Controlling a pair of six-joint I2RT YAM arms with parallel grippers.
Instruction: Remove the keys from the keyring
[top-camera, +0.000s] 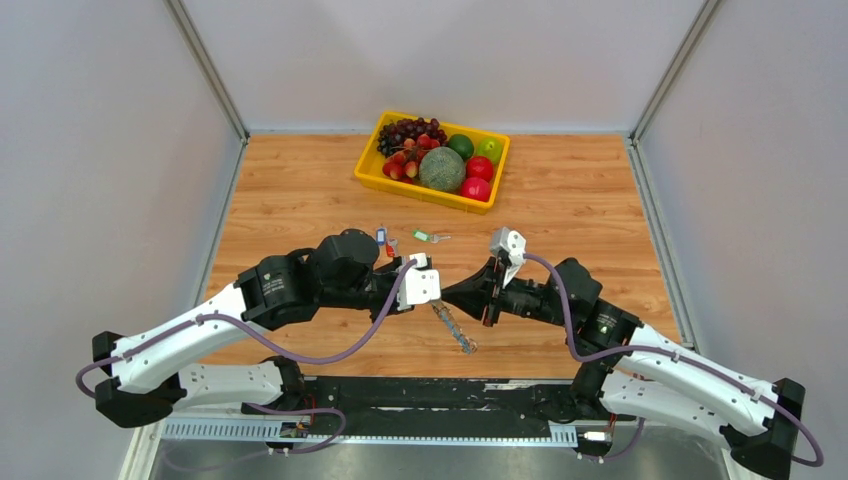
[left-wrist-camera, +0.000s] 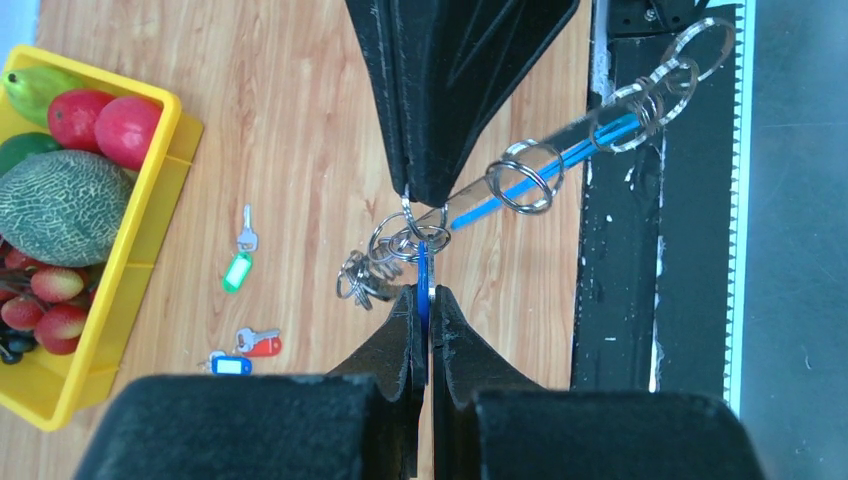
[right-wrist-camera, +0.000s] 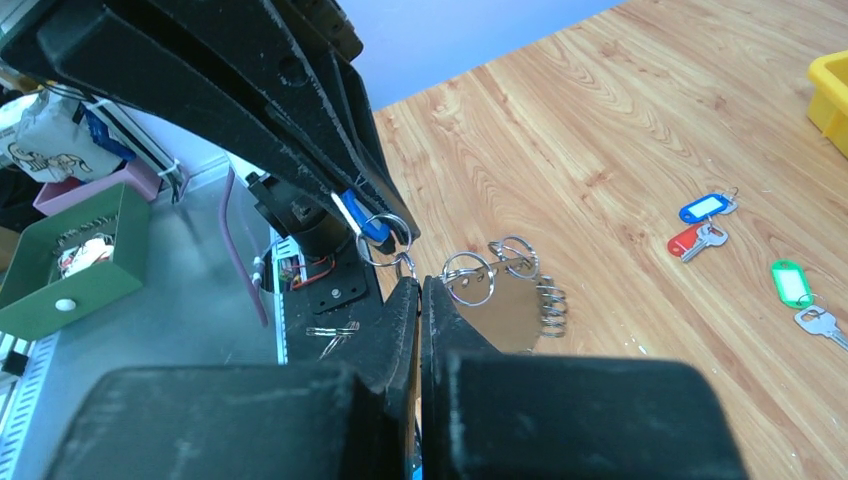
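- Your left claw (left-wrist-camera: 424, 292) is pinched narrow on the plastic head of the held blue key (left-wrist-camera: 423, 268). It grips the key edge-on, with only a sliver of blue showing above the tips.
- Your right claw (right-wrist-camera: 420, 287) faces it tip to tip, its jaws also closed right down, on a small metal ring at the end of the keyring (left-wrist-camera: 580, 150). The two claws nearly touch, raised above the worktop (top-camera: 300, 180).
- Between the tips sits a bunch of split rings (left-wrist-camera: 365, 275), crowded close together. I cannot tell which one carries the held key.
- A straight pull apart would likely drag the whole keyring along, because the key has to be wound round its ring's coil to come free.
- The thin tag could slide out of your left claw, since the grip is on a narrow, slick edge. The crowded rings could also snag on one another.
- The fine ring in your right claw could slip too, and the keyring would then drop under its own weight.
- The keyring is a long pale strip with a blue streak. Its long axis runs from the claws back toward the arm bases, slanting a little to the robot's right in the top view.
- Its free end points at the near edge. That loose tail may swing and catch on the black base plate (left-wrist-camera: 620, 300).
- Further out, the green key (left-wrist-camera: 237, 272), the red key (left-wrist-camera: 262, 345) and the loose blue key (left-wrist-camera: 228, 365) lie on the worktop, off the keyring. They sit between the claws and the yellow tray (top-camera: 420, 193).
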